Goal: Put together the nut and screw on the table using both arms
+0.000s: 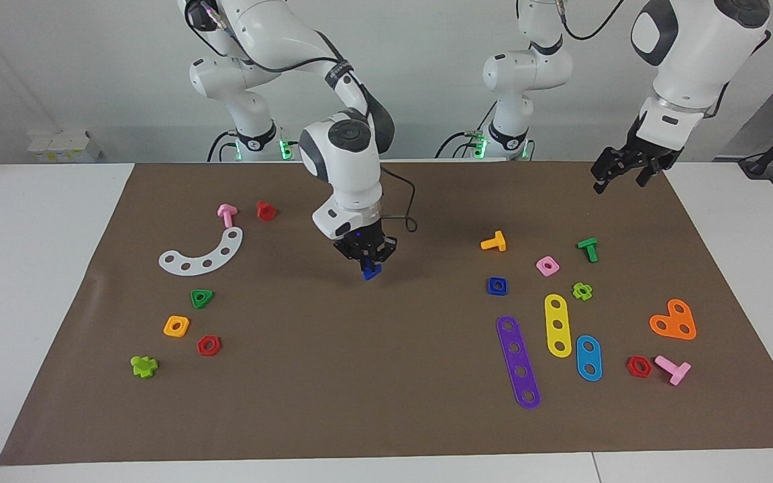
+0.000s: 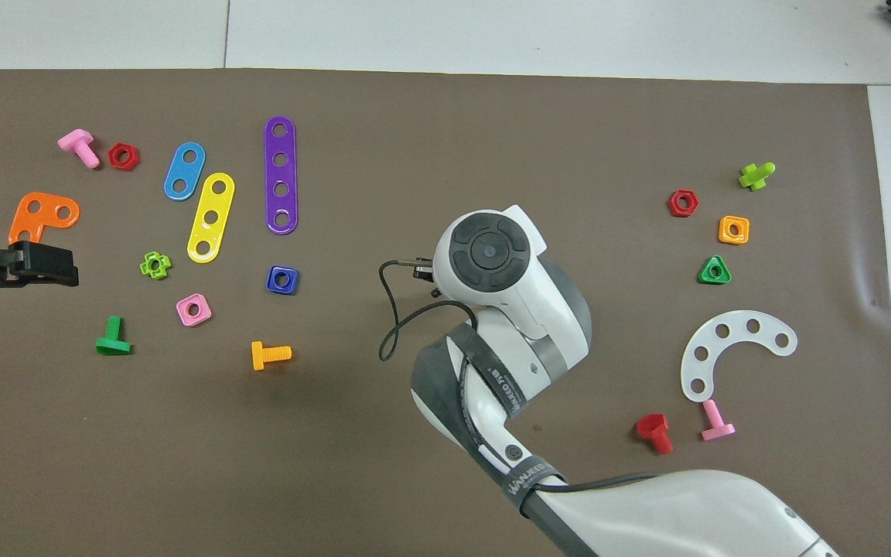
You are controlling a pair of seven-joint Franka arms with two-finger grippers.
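We see the right gripper point(image 1: 368, 258) holding the screw point(image 1: 372, 270) above the middle of the table point(image 1: 37, 282).

The fingers of the right gripper are closed on the dark blue screw, which hangs under them, a little above the brown sheet point(image 1: 333, 376); in the overhead view the arm itself covers both. The nut point(image 1: 497, 286), also dark blue, lies flat on the sheet toward the left arm's end of the table, between the orange bolt point(image 1: 494, 241) and the purple strip point(image 1: 519, 362), with the pink nut point(image 1: 547, 265) beside it. We find the left gripper point(image 1: 621, 173) raised over the sheet at its own end, its fingers spread wide and holding nothing, waiting.
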